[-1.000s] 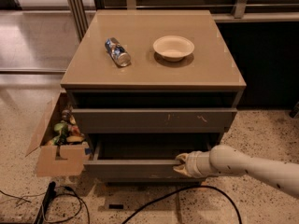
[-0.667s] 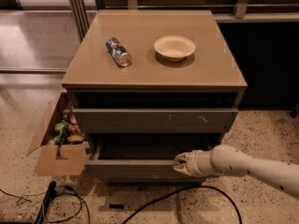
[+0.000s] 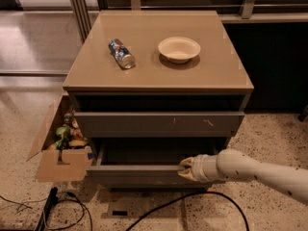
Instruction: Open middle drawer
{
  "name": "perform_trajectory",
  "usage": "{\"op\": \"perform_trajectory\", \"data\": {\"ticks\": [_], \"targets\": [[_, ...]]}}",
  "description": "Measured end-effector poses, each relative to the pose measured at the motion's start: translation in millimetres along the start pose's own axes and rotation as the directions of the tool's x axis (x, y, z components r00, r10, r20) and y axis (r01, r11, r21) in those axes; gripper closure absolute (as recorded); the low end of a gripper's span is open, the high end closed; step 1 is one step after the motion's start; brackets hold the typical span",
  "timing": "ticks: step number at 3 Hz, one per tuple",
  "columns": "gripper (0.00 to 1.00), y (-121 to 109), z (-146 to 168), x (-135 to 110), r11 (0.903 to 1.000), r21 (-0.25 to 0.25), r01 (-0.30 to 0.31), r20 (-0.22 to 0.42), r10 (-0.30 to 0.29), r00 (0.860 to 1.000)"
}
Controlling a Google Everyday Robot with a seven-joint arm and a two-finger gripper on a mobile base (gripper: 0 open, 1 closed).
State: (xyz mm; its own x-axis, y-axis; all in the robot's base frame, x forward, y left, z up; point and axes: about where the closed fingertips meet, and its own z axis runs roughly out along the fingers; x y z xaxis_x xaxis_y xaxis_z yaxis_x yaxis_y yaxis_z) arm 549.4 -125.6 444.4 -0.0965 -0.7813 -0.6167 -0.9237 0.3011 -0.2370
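Note:
The middle drawer [image 3: 137, 175] is the plain dark-grey front below the scratched grey front [image 3: 159, 124]. It stands pulled out a little, and its dark inside [image 3: 159, 151] shows behind the front. My gripper [image 3: 186, 169] comes in from the right on a white arm [image 3: 255, 170]. Its yellowish fingertips sit on the top edge of the middle drawer's front, right of centre, partly open.
On the cabinet top [image 3: 96, 71] lie a crushed can [image 3: 121, 53] and a pale bowl [image 3: 179, 48]. An open cardboard box [image 3: 60, 148] of items stands on the floor at the left. Black cables [image 3: 159, 211] run across the speckled floor in front.
Gripper and middle drawer stand much as before, the drawer still partly pulled out. Only the gripper has begun to open.

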Motion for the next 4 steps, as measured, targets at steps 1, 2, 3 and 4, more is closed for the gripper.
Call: {"op": "perform_trajectory", "data": {"ticks": [1,2,3,4], "targets": [[0.36,0.0,0.0,0.0,1.0000,0.000,0.000,0.000,0.000,1.000],[0.13,0.0,0.0,0.0,1.0000,0.000,0.000,0.000,0.000,1.000],[0.05,0.1,0.1,0.0,1.0000,0.000,0.000,0.000,0.000,1.000],[0.28,0.1,0.1,0.0,1.0000,0.000,0.000,0.000,0.000,1.000]]}}
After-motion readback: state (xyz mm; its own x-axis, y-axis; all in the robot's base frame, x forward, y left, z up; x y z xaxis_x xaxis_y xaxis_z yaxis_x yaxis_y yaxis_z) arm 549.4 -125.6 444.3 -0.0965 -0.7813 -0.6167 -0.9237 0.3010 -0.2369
